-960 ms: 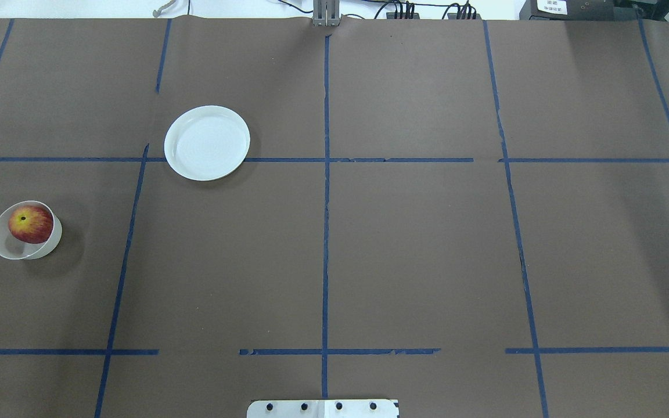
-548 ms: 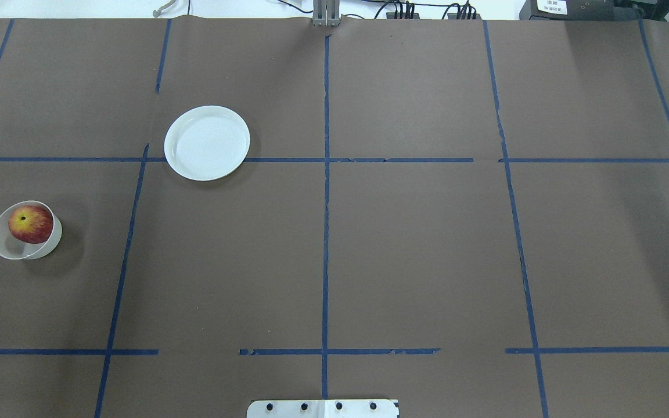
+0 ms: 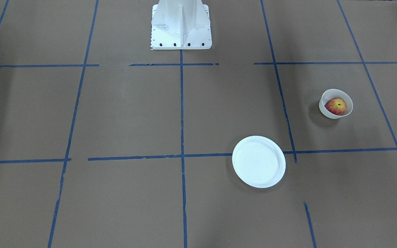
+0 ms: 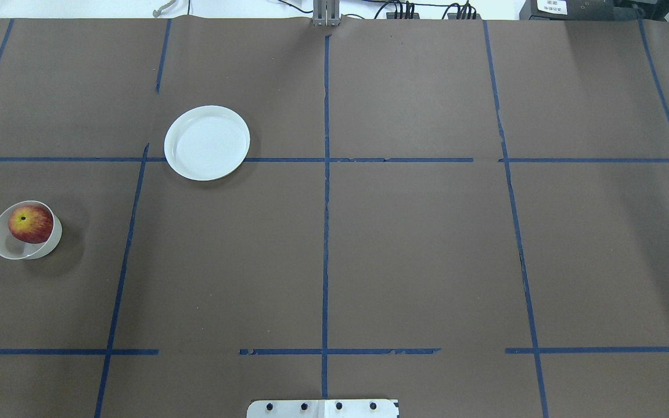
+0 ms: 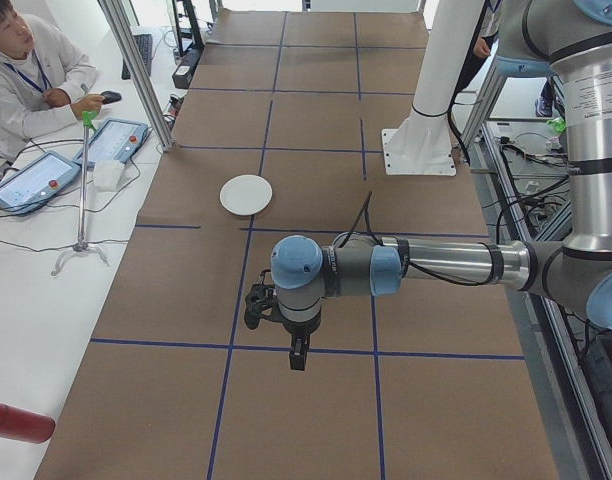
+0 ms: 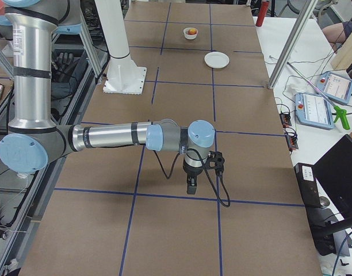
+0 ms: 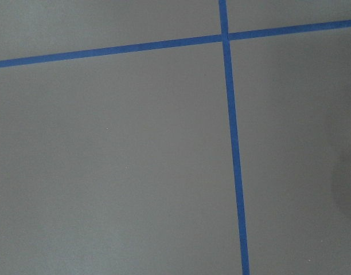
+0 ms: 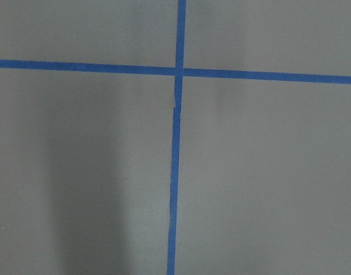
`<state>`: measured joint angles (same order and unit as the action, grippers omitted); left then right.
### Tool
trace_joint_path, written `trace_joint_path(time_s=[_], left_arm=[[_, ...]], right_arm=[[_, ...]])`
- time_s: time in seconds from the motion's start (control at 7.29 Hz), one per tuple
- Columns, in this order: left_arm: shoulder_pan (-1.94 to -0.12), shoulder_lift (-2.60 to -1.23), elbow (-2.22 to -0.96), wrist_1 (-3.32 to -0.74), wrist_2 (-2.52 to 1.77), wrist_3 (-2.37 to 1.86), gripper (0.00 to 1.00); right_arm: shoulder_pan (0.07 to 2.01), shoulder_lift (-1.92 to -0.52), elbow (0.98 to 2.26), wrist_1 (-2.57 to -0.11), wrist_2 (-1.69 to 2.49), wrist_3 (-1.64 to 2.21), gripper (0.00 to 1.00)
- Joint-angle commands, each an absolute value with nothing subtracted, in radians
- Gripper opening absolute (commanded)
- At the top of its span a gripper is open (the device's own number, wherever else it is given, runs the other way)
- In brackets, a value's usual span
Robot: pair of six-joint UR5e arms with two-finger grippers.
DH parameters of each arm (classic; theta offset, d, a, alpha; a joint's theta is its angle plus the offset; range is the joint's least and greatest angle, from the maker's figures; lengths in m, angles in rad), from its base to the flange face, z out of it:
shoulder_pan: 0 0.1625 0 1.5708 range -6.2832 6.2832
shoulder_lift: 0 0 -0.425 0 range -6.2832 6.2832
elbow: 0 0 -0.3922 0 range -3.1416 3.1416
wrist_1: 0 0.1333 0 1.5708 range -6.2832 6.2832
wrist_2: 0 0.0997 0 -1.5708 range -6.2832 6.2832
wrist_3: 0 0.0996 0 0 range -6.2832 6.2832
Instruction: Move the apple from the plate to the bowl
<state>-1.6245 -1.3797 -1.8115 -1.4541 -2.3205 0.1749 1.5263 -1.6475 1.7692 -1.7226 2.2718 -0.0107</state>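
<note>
- While the apple (image 4: 31,224) sits inside the bowl (image 4: 6,245) on the robot's left side of the counter (image 4: 416,249), the plate (image 4: 207,143) lies farther out, well apart from both.
- The left pincer (image 5: 299,357) hangs above the counter and points down. I cannot tell whether it is spread or pressed together.
- The right pincer (image 6: 191,186) hangs the same way, and I cannot tell its state either.
</note>
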Motion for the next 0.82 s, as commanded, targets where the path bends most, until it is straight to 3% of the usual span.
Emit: trace_joint_path(time_s=[0.0, 0.69], left_arm=[[-1.624, -1.379, -1.796, -1.459, -2.443, 0.175, 1.0], [-1.624, -1.376, -1.801, -1.459, -2.421, 0.166, 1.0]], right_arm=[[1.526, -1.647, 1.769, -1.723, 2.272, -0.011, 1.0], [1.526, -1.647, 1.77, -1.723, 2.272, -0.011, 1.0]])
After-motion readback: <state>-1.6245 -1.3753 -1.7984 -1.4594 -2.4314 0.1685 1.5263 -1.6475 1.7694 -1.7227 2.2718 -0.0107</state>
